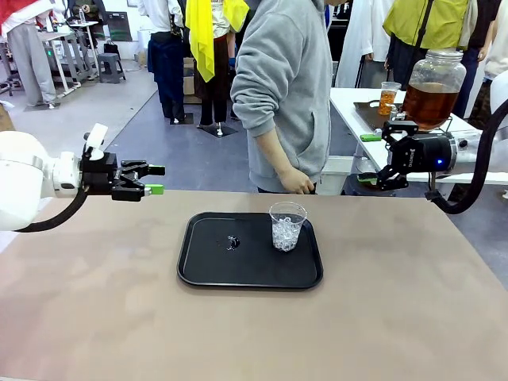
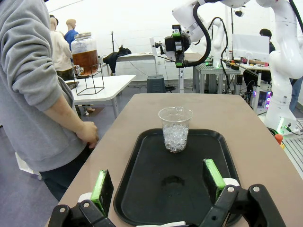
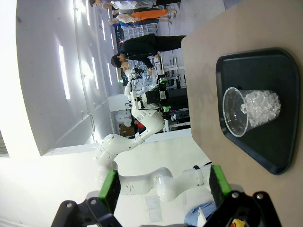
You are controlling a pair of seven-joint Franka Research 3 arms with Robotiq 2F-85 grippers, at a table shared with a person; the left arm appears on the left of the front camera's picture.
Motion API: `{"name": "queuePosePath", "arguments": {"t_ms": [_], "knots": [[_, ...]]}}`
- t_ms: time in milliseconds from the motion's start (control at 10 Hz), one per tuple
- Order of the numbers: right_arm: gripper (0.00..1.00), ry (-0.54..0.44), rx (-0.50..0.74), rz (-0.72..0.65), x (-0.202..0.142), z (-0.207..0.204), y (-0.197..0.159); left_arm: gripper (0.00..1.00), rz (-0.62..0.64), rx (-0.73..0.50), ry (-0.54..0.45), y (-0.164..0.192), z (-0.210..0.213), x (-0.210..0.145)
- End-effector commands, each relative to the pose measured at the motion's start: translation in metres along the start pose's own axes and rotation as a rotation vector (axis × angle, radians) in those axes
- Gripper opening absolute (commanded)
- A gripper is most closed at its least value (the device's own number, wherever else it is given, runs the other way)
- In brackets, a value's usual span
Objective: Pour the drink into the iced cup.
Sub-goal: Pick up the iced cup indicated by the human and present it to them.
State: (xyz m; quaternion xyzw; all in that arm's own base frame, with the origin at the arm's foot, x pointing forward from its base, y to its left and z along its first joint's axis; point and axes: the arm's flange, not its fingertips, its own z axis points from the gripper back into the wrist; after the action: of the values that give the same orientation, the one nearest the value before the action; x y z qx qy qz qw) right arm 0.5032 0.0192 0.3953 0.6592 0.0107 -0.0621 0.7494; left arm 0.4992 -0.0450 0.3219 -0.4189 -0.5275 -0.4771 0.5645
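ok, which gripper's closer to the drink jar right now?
Right. The right gripper hangs open just below and left of the drink jar in the front view, by the table's far right corner. The left gripper is open at the far left side.

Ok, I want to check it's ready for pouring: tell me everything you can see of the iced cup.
The iced cup is a clear, plastic-looking tumbler, wider at the rim, standing upright near the middle of the black tray's right side. Small ice pieces fill most of it; no drink is in it. Only the tray touches it.
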Motion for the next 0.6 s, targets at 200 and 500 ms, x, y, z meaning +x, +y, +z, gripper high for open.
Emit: {"name": "queuePosePath", "arguments": {"t_ms": [200,500], "knots": [[1.0,-0.006,-0.002,0.001,0.0002,-0.0001,0.0017,1.0,0.003,-0.004,-0.003,0.0007,-0.0003,0.002],[1.0,-0.006,-0.002,0.001,0.0002,-0.0001,0.0017,1.0,0.003,-0.004,-0.003,0.0007,-0.0003,0.002]]}}
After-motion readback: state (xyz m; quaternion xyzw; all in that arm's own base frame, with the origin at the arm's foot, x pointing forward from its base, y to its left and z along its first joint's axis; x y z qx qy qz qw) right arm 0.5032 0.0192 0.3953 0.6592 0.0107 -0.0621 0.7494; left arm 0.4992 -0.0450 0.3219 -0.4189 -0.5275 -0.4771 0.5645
